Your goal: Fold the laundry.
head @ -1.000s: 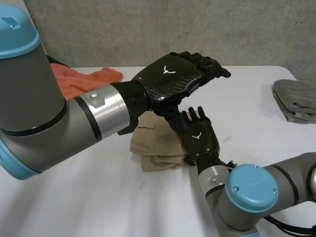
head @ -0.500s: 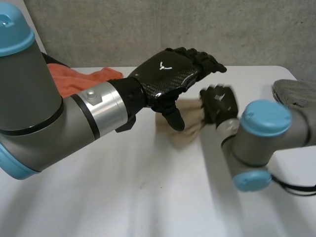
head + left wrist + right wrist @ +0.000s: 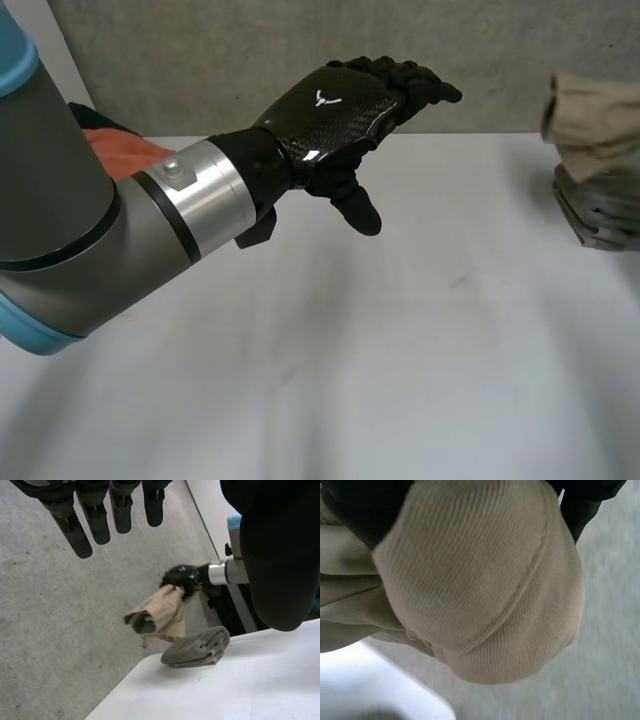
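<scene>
My right hand (image 3: 181, 578) is shut on a folded beige cloth (image 3: 161, 613) and holds it in the air, just above a folded grey cloth (image 3: 198, 647) at the table's far right. In the head view the beige cloth (image 3: 592, 112) hangs over the grey cloth (image 3: 602, 208). Seen from the right wrist, the ribbed beige cloth (image 3: 480, 580) bulges under the palm with dark fingers (image 3: 350, 515) curled round its upper part. My left hand (image 3: 336, 108) hovers open over the middle of the table, fingers (image 3: 71, 526) straight, holding nothing.
A crumpled orange cloth (image 3: 120, 152) lies at the back left, partly behind my left arm. The white table (image 3: 400, 340) ends at a grey concrete wall behind; its right edge runs close to the grey cloth.
My right hand has shut on the beige cloth at the table's middle, lifted it and swung it right, to above the grey cloth. My left hand has risen slightly, still open.
</scene>
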Robot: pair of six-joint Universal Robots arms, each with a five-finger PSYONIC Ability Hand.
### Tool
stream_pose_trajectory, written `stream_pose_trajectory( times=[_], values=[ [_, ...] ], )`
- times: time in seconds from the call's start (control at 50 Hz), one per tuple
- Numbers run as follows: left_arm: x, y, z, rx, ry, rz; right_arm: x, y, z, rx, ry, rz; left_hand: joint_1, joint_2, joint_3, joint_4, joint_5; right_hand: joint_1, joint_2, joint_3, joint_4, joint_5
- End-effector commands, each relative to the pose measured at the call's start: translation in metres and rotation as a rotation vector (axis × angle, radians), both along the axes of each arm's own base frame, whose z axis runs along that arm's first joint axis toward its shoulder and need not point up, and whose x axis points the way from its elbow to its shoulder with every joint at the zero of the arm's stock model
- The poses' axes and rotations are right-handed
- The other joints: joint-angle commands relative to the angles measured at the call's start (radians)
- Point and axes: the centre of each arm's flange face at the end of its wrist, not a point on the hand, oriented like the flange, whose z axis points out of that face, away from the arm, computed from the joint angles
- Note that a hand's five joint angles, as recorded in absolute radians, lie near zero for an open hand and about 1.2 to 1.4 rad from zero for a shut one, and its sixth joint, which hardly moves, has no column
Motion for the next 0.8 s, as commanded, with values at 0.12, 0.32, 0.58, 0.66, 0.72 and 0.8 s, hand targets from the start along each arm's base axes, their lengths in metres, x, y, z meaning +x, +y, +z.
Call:
stream_pose_trajectory(
  times=[0.12, 0.32, 0.58, 0.66, 0.72, 0.8],
  values=[
    [-0.003, -0.002, -0.009, 0.016, -0.018, -0.002, -0.073, -0.027, -0.128, 0.193, -0.012, 0.064, 0.03, 0.008, 0.006, 0.014, -0.006, 0.395, 0.262, 0.277, 0.204, 0.342],
    [-0.005, -0.007, -0.012, 0.019, -0.02, 0.021, -0.084, -0.021, -0.086, 0.168, 0.048, -0.03, 0.03, 0.008, 0.006, 0.014, -0.006, -0.827, -0.96, -0.945, -1.018, -0.88],
    [-0.009, 0.008, -0.005, 0.01, -0.006, -0.007, -0.102, 0.054, 0.001, 0.377, 0.038, -0.175, 0.027, 0.005, 0.003, 0.011, -0.009, -0.827, -0.96, -0.945, -1.018, -0.88],
    [-0.008, 0.01, -0.002, 0.003, -0.001, -0.007, -0.13, 0.076, 0.02, 0.483, 0.221, -0.384, 0.027, 0.005, 0.003, 0.011, -0.009, -0.827, -0.96, -0.945, -1.018, -0.88],
    [-0.007, 0.01, 0.003, -0.008, 0.009, -0.004, -0.141, 0.08, 0.038, 0.478, 0.36, -0.51, 0.027, 0.005, 0.003, 0.011, -0.009, -0.827, -0.96, -0.945, -1.018, -0.88],
    [-0.006, 0.005, 0.02, -0.052, 0.056, 0.036, -0.144, 0.068, 0.072, 0.295, 0.43, -0.635, 0.03, 0.008, 0.006, 0.014, -0.006, -0.827, -0.96, -0.945, -1.018, -0.88]
  ],
)
